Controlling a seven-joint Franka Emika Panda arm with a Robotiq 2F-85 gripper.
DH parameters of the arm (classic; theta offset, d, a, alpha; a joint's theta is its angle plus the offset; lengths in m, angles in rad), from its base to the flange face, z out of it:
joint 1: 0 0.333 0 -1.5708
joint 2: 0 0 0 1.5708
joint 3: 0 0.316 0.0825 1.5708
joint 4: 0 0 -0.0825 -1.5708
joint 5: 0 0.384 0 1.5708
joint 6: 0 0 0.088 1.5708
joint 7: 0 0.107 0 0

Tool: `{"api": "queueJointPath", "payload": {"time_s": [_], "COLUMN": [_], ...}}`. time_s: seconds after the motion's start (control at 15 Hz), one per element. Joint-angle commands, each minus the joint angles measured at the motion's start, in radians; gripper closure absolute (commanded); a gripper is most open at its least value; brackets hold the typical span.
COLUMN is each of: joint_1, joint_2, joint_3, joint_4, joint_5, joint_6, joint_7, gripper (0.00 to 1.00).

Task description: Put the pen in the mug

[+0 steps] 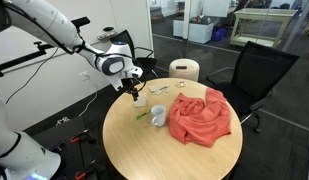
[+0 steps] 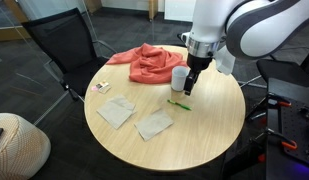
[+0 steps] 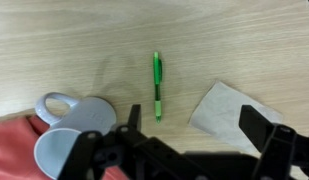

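Note:
The pen (image 3: pixel 158 85) is thin and green and lies flat on the wooden round table (image 3: pixel 94 40), apart from the mug. It also shows in both exterior views (image 2: pixel 180 102) (image 1: pixel 144 114). The small white mug (image 3: pixel 69 130) stands beside the red cloth (image 3: pixel 9 150) and shows in both exterior views (image 2: pixel 180 77) (image 1: pixel 157 118). My gripper (image 3: pixel 194 125) is open and empty. It hangs above the table near the pen, one finger close to the pen's near end. It also shows in both exterior views (image 2: pixel 191 85) (image 1: pixel 132 92).
Flat light tan paper pieces (image 2: pixel 116 112) (image 2: pixel 154 124) lie on the table; one shows under my jaws (image 3: pixel 229 112). The red cloth (image 2: pixel 149 65) covers one side of the table. Black chairs (image 2: pixel 64 45) (image 1: pixel 259 65) and a cream cylinder (image 1: pixel 184 69) stand around the table.

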Motion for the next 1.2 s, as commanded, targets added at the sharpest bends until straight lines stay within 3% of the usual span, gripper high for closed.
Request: {"api": "queueJointPath", "payload": {"time_s": [0.0,0.53,1.13], "joint_1": [0.016,0.012,0.035], "joint_2": [-0.001,0.183,0.389], "joint_3": [-0.016,-0.075,-0.087], "joint_4": [0.001,0.111,0.283], "joint_5": [0.008,-0.028,-0.029], "joint_6": [-0.003,0.074,0.095], "joint_7": [-0.007,-0.013,-0.052], "gripper": [0.0,0.0,0.0]}}
